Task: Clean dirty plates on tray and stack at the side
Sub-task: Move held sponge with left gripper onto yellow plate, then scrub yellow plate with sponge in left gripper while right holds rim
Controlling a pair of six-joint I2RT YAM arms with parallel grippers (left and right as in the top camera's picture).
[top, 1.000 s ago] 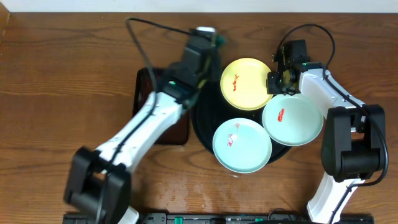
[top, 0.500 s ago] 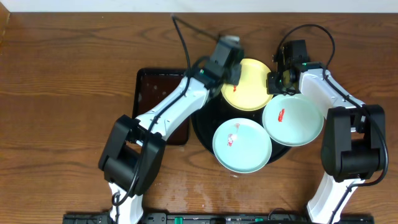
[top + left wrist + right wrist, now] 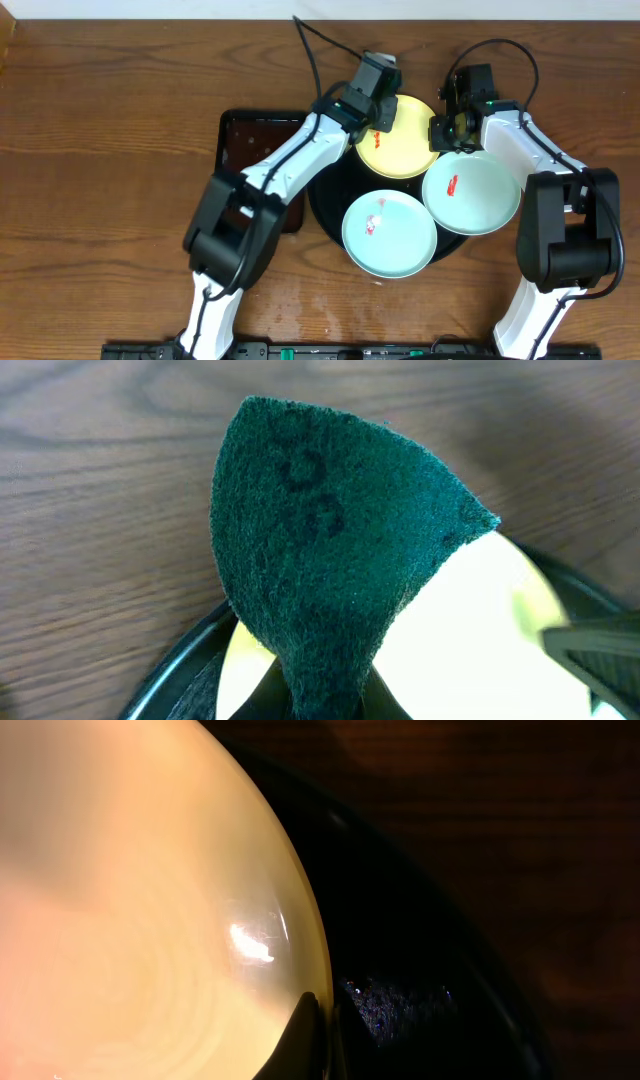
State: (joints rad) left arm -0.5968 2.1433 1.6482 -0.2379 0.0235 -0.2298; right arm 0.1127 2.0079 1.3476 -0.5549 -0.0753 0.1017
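Note:
A pale yellow plate (image 3: 408,152) lies at the back of the round black tray (image 3: 325,198). Two pale blue-white plates (image 3: 390,235) (image 3: 470,190) with red smears lie in front of it. My left gripper (image 3: 384,112) hangs over the yellow plate's left part, shut on a dark green scouring pad (image 3: 330,540). In the left wrist view the pad rises from the gripper (image 3: 325,705) over the yellow plate (image 3: 470,650). My right gripper (image 3: 440,130) is shut on the yellow plate's right rim. The right wrist view shows that gripper (image 3: 325,1035) pinching the plate (image 3: 130,900) at its edge.
A smaller rectangular dark brown tray (image 3: 240,150) lies left of the black tray, partly under my left arm. Bare wooden tabletop (image 3: 100,150) surrounds both trays. The right blue-white plate overhangs the black tray's right edge.
My left arm has swung right, from over the black tray's left edge to above the yellow plate, carrying the pad. The right arm and plates have not moved.

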